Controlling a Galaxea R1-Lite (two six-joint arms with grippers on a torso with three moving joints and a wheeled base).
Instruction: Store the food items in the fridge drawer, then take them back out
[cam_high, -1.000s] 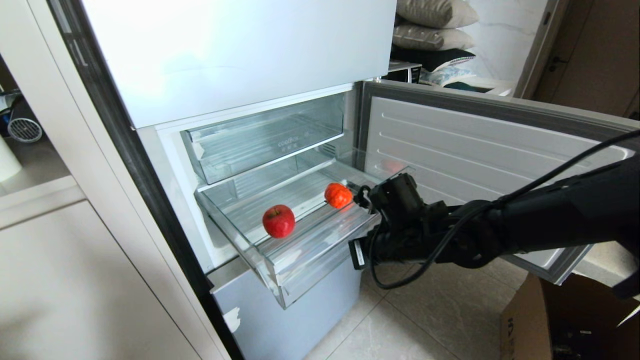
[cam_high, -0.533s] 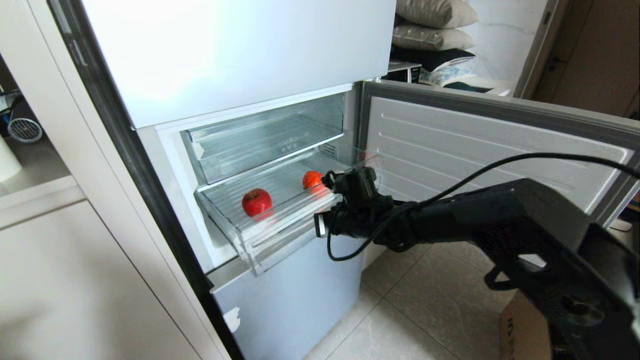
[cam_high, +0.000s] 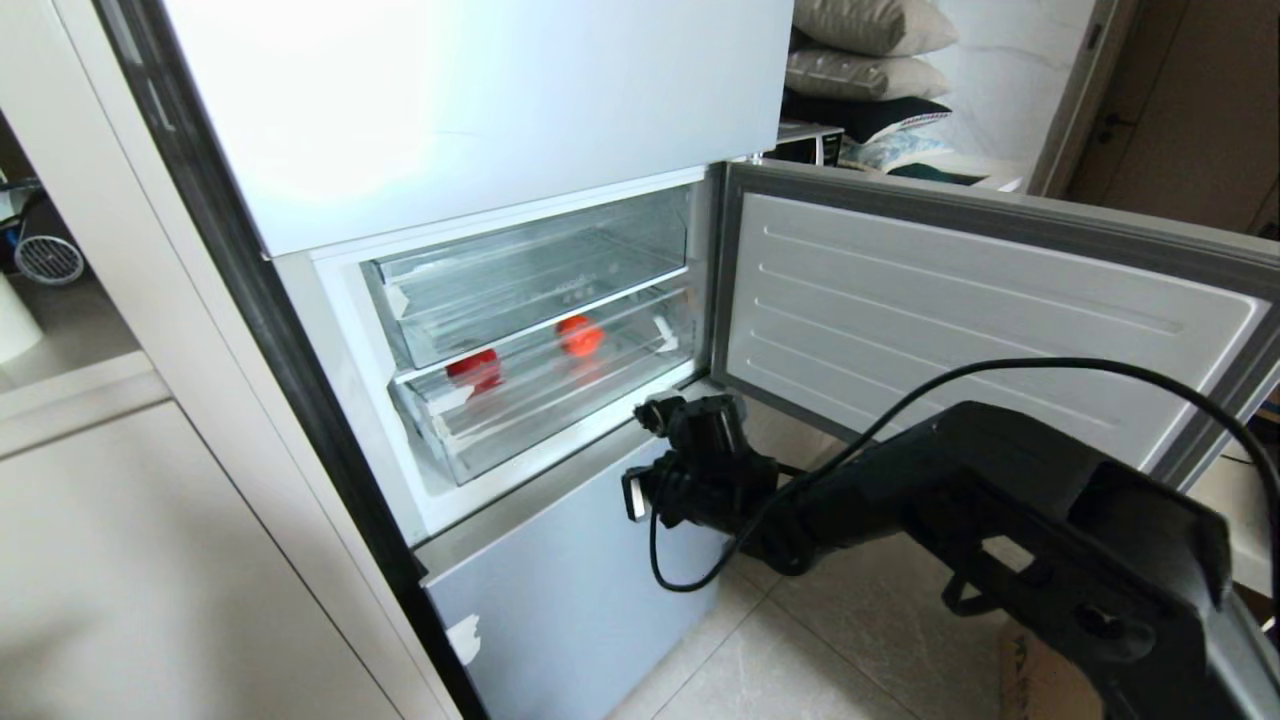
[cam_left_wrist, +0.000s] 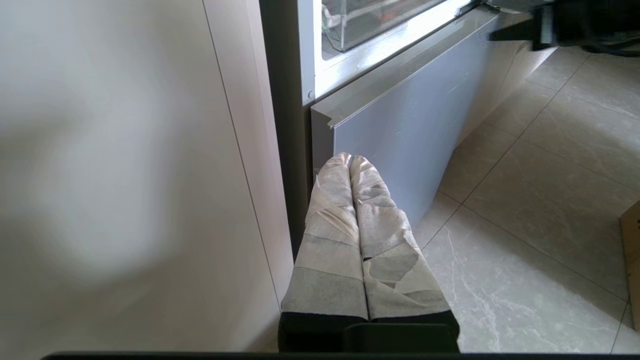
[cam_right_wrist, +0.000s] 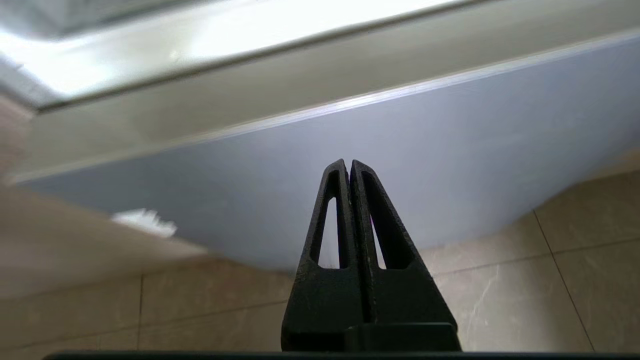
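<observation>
Two red-orange food items lie inside the fridge drawer, a clear bin that sits pushed into the fridge under the upper clear bin. My right gripper hangs just in front of and below the drawer's right corner. It is shut with nothing in it, and in the right wrist view its tips point at the grey-blue lower door. My left gripper is parked low beside the cabinet, its taped fingers shut and holding nothing. The drawer's corner shows above it.
The fridge's middle door stands open to the right. The grey-blue lower door is closed. A cardboard box sits on the tiled floor at the right. A pale cabinet flanks the fridge on the left.
The drawer has slid from pulled out to fully into the fridge, with both food items in it. My right gripper followed it in, then dropped below its front lip.
</observation>
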